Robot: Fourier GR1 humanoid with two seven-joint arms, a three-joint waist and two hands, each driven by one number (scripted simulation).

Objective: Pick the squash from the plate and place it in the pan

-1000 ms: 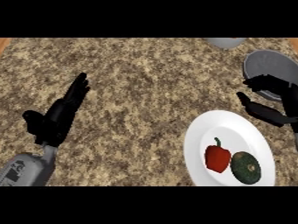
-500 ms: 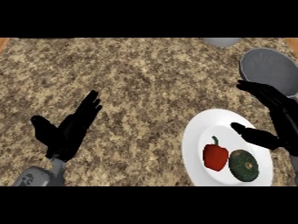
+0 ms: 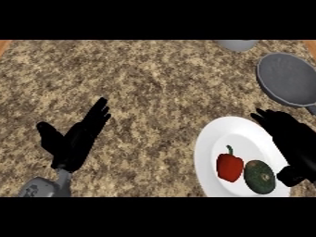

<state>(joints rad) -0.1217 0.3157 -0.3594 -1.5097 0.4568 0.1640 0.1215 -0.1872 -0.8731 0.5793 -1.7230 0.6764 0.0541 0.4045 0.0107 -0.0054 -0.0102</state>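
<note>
I judge this the approach step: my right hand [image 3: 302, 150] hovers with fingers extended, holding nothing, the squash [image 3: 260, 177] on the plate [image 3: 218, 136] just left of its thumb, the pan [image 3: 290, 79] beyond its fingertips; next, I lower and close around the squash.

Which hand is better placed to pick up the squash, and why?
The right hand. It hangs open over the plate's right side, next to the squash, with the pan just beyond. The left hand rests open across the counter.
</note>
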